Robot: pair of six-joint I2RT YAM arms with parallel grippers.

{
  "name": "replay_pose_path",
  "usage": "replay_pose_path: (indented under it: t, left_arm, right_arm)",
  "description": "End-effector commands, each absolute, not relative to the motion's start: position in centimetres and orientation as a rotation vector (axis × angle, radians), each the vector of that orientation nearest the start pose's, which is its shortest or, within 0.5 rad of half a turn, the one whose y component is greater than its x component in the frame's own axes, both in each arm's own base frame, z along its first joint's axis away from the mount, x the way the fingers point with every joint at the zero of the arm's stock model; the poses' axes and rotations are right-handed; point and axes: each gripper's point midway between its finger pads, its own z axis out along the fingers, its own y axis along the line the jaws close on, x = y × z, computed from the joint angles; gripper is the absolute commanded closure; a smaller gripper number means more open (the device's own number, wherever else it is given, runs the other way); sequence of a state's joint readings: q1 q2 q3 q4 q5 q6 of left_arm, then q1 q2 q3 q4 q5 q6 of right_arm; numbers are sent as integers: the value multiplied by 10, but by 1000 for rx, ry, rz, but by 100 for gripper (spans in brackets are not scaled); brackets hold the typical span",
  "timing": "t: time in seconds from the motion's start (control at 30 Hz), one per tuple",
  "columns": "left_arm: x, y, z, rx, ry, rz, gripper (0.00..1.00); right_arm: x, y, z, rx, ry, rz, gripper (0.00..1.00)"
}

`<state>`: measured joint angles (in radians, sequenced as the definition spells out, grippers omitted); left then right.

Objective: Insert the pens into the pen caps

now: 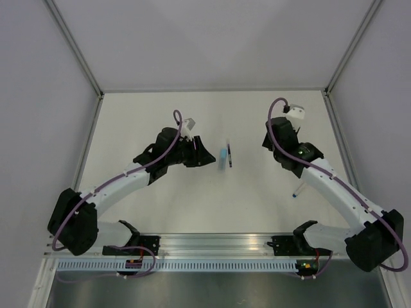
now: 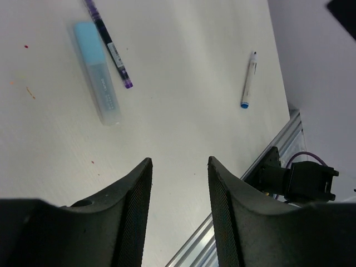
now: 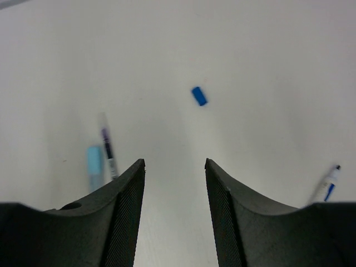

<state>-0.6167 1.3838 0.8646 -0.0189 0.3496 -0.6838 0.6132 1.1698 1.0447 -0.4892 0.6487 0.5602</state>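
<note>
White table, viewed from above. Near its middle, a slim black pen. Just beside it on the left and parallel to it, a pale blue cap. A little further left of the black pen, the left gripper, jaws spread apart and empty. Well to the right of the black pen and nearer the arm bases, a white pen with a blue tip. Right gripper likewise released, holding nothing. Ahead of it, apart from the black pen, a small dark blue cap.
</note>
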Motion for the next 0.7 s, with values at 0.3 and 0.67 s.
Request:
replay_pose_path:
  t: [0.3,0.67]
  left_arm:
    - [263,-237,128,165,2227,-779,48]
    - [266,-230,113,151,2277,-710,47]
  right_arm:
    - [241,-8,126,848,2332,-230,46]
    - [210,-19,74,1082,2403,-260,44]
